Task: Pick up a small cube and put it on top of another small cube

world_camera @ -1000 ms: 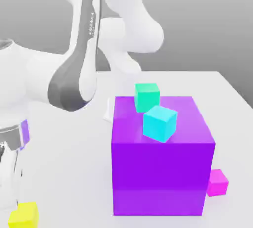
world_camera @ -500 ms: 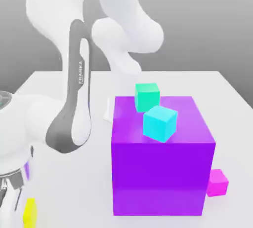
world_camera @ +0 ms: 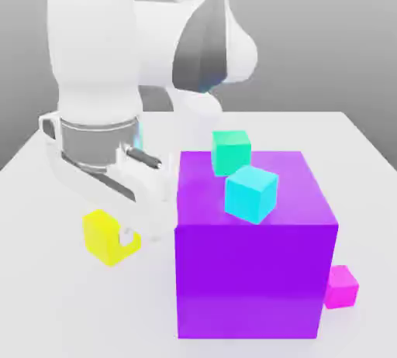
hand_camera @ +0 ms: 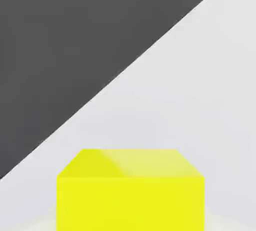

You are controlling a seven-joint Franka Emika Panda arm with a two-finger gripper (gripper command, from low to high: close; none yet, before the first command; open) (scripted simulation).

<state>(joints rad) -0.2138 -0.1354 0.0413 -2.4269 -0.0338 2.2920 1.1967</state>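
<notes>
We see a plain white worktop (world_camera: 364,143), smooth and matte, its far edge running straight across the exterior view. Behind it we find an even grey backdrop, lighter towards the top and darker near the worktop's edge. Soft, diffuse light falls from above, leaving faint shadows. In the hand view the worktop (hand_camera: 210,75) meets dark grey along a diagonal edge.

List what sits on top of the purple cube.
On the purple cube sit a cyan cube near its front edge and a green cube at its back edge. Its bulk covers whatever lies behind it on the table.
</notes>
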